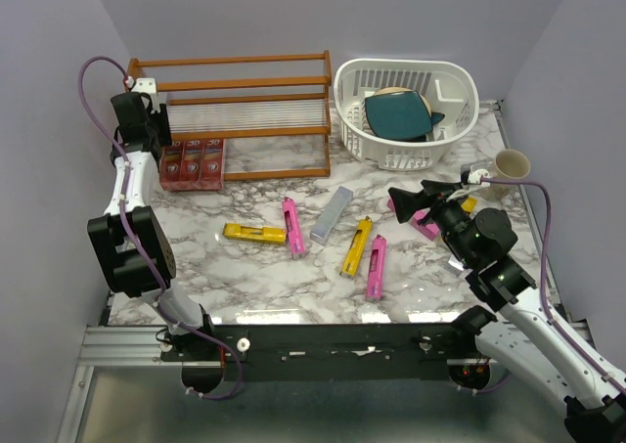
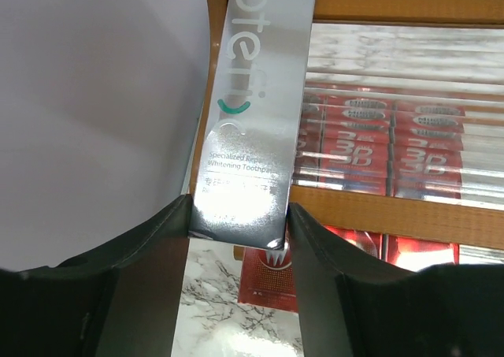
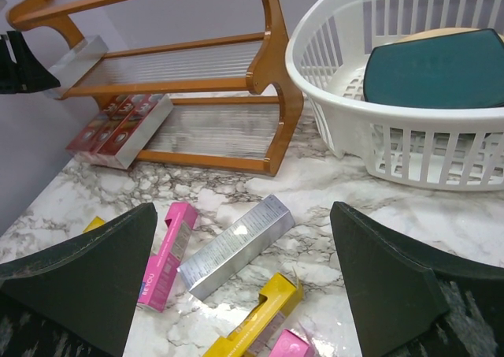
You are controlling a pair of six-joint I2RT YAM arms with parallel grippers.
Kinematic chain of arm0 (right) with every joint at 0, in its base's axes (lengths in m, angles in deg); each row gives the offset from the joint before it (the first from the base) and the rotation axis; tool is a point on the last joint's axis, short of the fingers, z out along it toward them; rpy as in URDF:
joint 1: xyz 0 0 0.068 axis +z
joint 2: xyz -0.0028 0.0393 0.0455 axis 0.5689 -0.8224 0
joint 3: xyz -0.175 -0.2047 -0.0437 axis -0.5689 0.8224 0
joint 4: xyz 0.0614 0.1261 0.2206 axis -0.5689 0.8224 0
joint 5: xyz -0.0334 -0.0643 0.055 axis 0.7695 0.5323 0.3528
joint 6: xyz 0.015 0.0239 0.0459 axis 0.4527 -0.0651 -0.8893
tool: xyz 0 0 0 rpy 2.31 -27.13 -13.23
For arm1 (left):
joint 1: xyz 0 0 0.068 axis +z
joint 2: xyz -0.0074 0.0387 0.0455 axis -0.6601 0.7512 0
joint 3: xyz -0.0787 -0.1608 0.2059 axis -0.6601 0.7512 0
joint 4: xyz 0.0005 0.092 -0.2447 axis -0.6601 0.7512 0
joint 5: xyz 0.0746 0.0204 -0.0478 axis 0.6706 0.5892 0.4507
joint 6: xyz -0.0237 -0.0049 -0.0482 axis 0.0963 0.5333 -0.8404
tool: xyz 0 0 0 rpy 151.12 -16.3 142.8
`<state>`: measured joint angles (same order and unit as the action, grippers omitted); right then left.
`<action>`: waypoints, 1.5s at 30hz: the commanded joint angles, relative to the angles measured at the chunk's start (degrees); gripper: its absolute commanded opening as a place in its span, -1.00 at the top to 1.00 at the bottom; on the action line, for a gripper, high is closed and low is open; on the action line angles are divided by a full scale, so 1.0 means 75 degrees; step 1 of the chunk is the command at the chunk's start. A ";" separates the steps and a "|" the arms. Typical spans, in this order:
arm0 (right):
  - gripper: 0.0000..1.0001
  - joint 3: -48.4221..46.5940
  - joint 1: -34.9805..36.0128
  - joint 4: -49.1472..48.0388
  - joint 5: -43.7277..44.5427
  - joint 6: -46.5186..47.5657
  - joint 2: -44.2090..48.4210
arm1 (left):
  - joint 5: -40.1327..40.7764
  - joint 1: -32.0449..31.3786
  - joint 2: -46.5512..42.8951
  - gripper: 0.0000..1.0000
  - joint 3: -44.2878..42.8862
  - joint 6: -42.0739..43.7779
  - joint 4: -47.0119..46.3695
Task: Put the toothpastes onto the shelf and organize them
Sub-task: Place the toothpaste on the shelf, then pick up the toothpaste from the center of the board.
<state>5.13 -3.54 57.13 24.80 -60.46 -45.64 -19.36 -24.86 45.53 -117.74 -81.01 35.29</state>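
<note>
The orange-brown shelf [image 1: 235, 81] stands at the back left, with three red toothpastes [image 1: 193, 161] side by side at the left of its lower tier. My left gripper [image 2: 239, 223] is at the shelf's left end, opening around the near end of a silver toothpaste [image 2: 252, 113] that lies along the upper tier of clear slats. Loose toothpastes lie mid-table: yellow [image 1: 254, 233], pink [image 1: 293, 226], silver [image 1: 333, 214], yellow [image 1: 356, 246], pink [image 1: 376, 267]. My right gripper [image 1: 416, 200] hangs open to their right, above another pink one [image 1: 423, 223].
A white slotted basket [image 1: 406, 150] holding a teal object [image 1: 396, 115] stands right of the shelf. A beige cup [image 1: 511, 164] sits at the right edge. The wall is close on the left of the left arm.
</note>
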 commanded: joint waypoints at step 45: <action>-1.00 -0.3129 0.0067 0.3040 -0.0165 -0.1824 -0.5643 | 0.0469 -0.1770 -0.8777 -0.98 0.5714 -0.3720 0.0026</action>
<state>-12.90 -3.49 71.81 22.68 -66.91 -78.73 -16.72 -37.21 -17.90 -75.32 -106.47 30.39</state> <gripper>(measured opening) 0.998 0.988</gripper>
